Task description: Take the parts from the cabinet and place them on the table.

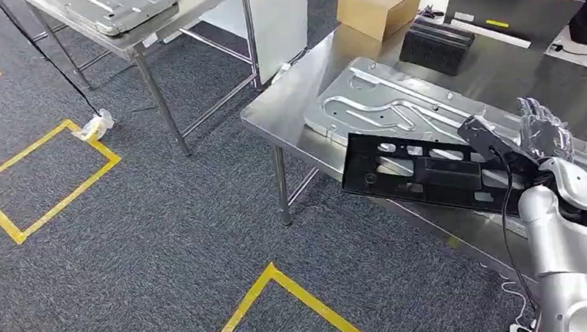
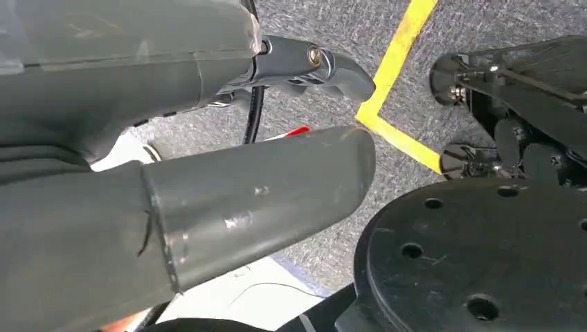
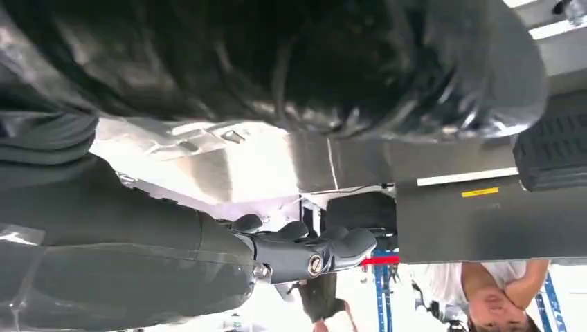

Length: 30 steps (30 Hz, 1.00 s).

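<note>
We see our right hand (image 1: 544,131) raised at the end of the silver arm over the near steel table (image 1: 287,105), fingers up, with a flat black plastic frame part with cut-out slots (image 1: 422,175) reaching out from just below it toward the table's near edge. The frame lies tilted over the large pressed silver sheet-metal panel (image 1: 383,103) that sits beneath the hand; we cannot tell whether the fingers are clamped on the frame or merely beside it, since the wrist and a black cable cover the contact. In the right wrist view a glossy black mass sits against the hand (image 3: 208,256) and blurs into it. Our left hand (image 2: 228,187) hangs low over grey carpet and yellow floor tape (image 2: 394,83), thumb and fingers spread with nothing between them. Beyond the right hand stand a brown cardboard box (image 1: 378,3) and a ribbed black block (image 1: 435,44), with a person's arm at the far edge. Bare steel lies around the panel, and the frame's free end overhangs the table edge above open carpet.
</note>
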Motion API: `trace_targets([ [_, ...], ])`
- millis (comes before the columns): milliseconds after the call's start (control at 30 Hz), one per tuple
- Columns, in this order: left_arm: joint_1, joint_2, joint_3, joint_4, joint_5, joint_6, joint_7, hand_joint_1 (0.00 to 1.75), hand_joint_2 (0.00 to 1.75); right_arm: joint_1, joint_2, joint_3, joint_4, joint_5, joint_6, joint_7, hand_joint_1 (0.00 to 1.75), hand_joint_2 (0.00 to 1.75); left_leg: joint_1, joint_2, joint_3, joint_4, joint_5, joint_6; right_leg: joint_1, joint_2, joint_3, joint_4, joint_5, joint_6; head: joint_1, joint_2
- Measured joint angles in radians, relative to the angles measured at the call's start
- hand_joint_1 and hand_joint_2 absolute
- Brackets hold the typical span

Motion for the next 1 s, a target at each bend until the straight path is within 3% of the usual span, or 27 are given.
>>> trace_targets([
  [67, 0.001, 0.0, 0.002, 0.0, 0.0, 0.0, 0.0, 0.0, 0.0, 0.001, 0.0, 0.0, -0.006, 0.002, 0.0, 0.001, 0.0, 0.0, 0.002, 0.0, 0.005, -0.022, 0.008, 0.013, 0.005, 0.0, 0.001, 0.015, 0.026, 0.01, 0.001, 0.0],
  [100, 0.001, -0.002, 0.002, 0.0, 0.0, 0.0, 0.0, 0.0, 0.0, 0.0, 0.0, 0.0, -0.006, 0.002, 0.0, 0.002, 0.0, 0.0, 0.01, 0.004, 0.02, -0.035, 0.019, 0.021, 0.001, 0.001, -0.004, 0.02, 0.013, 0.01, 0.001, 0.0],
  [167, -0.001, -0.003, 0.003, 0.0, 0.0, 0.0, 0.0, 0.0, 0.0, -0.004, 0.0, 0.0, -0.006, 0.002, 0.002, 0.002, 0.0, 0.0, 0.009, 0.002, 0.017, -0.041, 0.017, 0.03, 0.003, 0.005, -0.038, 0.097, -0.056, 0.01, 0.002, 0.0],
  [233, 0.0, -0.004, 0.004, 0.0, 0.0, 0.0, 0.0, 0.0, 0.0, 0.002, 0.0, 0.0, -0.007, -0.004, 0.003, -0.001, 0.0, 0.0, 0.007, 0.005, 0.014, -0.039, 0.026, 0.031, 0.003, 0.01, -0.101, 0.237, -0.13, 0.02, 0.002, 0.0],
  [267, 0.0, -0.005, 0.005, 0.0, 0.0, 0.0, 0.0, 0.0, 0.0, 0.007, 0.0, 0.0, -0.01, -0.023, 0.012, -0.015, 0.0, 0.0, 0.007, 0.005, 0.013, -0.036, 0.026, 0.03, 0.003, 0.01, -0.118, 0.274, -0.142, 0.024, 0.002, 0.0],
  [300, 0.0, -0.005, 0.006, 0.0, 0.0, 0.0, 0.0, 0.0, 0.0, 0.013, 0.001, 0.0, -0.016, -0.054, 0.024, -0.042, 0.0, 0.0, 0.008, 0.005, 0.013, -0.035, 0.026, 0.029, 0.002, 0.009, -0.113, 0.268, -0.131, 0.025, 0.002, 0.0],
  [333, 0.001, -0.006, 0.009, 0.0, 0.0, 0.0, 0.0, 0.0, 0.0, 0.023, 0.005, 0.0, -0.036, -0.095, 0.039, -0.078, 0.0, 0.0, 0.01, 0.004, 0.013, -0.032, 0.024, 0.026, 0.0, 0.009, -0.089, 0.219, -0.099, 0.025, 0.002, 0.0],
  [400, 0.003, -0.008, 0.018, 0.0, 0.0, -0.004, -0.004, 0.0, 0.0, 0.057, 0.012, 0.013, -0.134, -0.215, 0.074, -0.17, 0.0, 0.0, 0.015, 0.004, 0.013, -0.016, 0.015, 0.012, -0.006, 0.002, 0.005, 0.032, -0.001, 0.025, 0.002, 0.0],
  [433, 0.006, -0.007, 0.022, 0.0, -0.001, -0.006, -0.008, 0.0, 0.0, 0.072, 0.016, 0.031, -0.186, -0.284, 0.093, -0.203, 0.0, 0.0, 0.012, 0.004, 0.01, -0.012, 0.011, 0.004, 0.001, 0.0, 0.005, 0.017, -0.026, 0.018, 0.002, 0.0],
  [467, 0.006, -0.007, 0.024, 0.0, -0.002, -0.008, -0.011, 0.0, 0.0, 0.084, 0.017, 0.053, -0.228, -0.33, 0.105, -0.215, 0.0, 0.0, 0.012, 0.007, 0.005, 0.0, 0.009, 0.0, 0.007, -0.002, -0.005, 0.014, -0.059, 0.003, 0.002, 0.0],
  [500, 0.008, -0.007, 0.027, 0.0, -0.003, -0.008, -0.012, 0.0, 0.0, 0.096, 0.018, 0.076, -0.265, -0.359, 0.114, -0.216, 0.0, 0.0, 0.008, 0.008, -0.001, 0.004, 0.005, -0.009, 0.008, -0.001, -0.004, 0.021, -0.023, -0.007, 0.0, 0.0],
  [533, 0.01, -0.007, 0.029, 0.0, -0.006, -0.01, -0.012, 0.0, 0.0, 0.107, 0.019, 0.099, -0.304, -0.375, 0.118, -0.212, 0.0, 0.0, 0.008, 0.008, 0.003, 0.01, 0.006, -0.017, 0.004, 0.002, -0.004, 0.023, -0.023, -0.017, 0.0, 0.0],
  [567, 0.013, -0.008, 0.029, 0.0, -0.006, -0.011, -0.005, 0.0, 0.0, 0.118, 0.021, 0.114, -0.331, -0.383, 0.126, -0.211, 0.0, 0.0, 0.007, 0.007, -0.003, 0.009, -0.007, -0.01, 0.005, 0.0, 0.002, 0.022, -0.02, -0.017, 0.0, 0.0],
  [600, 0.015, -0.008, 0.031, 0.0, -0.002, -0.012, 0.025, 0.0, 0.0, 0.123, 0.022, 0.127, -0.355, -0.399, 0.135, -0.219, 0.0, 0.0, 0.009, 0.008, -0.001, 0.007, -0.002, 0.016, 0.007, 0.002, 0.0, 0.022, -0.02, -0.018, 0.0, 0.0],
  [633, 0.015, -0.008, 0.035, 0.0, 0.0, -0.014, 0.072, 0.0, 0.0, 0.135, 0.021, 0.147, -0.369, -0.418, 0.124, -0.251, 0.0, 0.0, 0.009, 0.008, 0.0, 0.005, 0.0, 0.019, 0.009, 0.002, 0.001, 0.021, -0.021, -0.02, 0.0, 0.0],
  [667, 0.016, -0.008, 0.041, 0.0, 0.001, -0.016, 0.111, 0.0, 0.0, 0.148, 0.021, 0.173, -0.376, -0.434, 0.1, -0.293, 0.0, 0.0, 0.01, 0.008, 0.0, 0.004, -0.001, 0.017, 0.008, 0.003, 0.002, 0.02, -0.02, -0.022, 0.0, 0.0],
  [733, 0.025, -0.008, 0.049, 0.0, 0.0, -0.02, 0.129, 0.0, 0.0, 0.179, 0.014, 0.224, -0.391, -0.447, 0.064, -0.341, 0.0, 0.0, 0.009, 0.008, 0.001, 0.002, 0.0, 0.017, 0.008, 0.003, 0.001, 0.021, -0.021, -0.022, -0.001, 0.0],
  [1000, 0.039, -0.009, 0.069, 0.0, -0.016, -0.018, 0.135, 0.0, 0.0, 0.256, -0.023, 0.389, -0.555, -0.427, -0.001, -0.362, 0.0, 0.0, 0.007, 0.007, -0.007, 0.004, -0.001, 0.016, 0.008, -0.003, 0.001, 0.017, -0.018, -0.018, 0.0, 0.0],
])
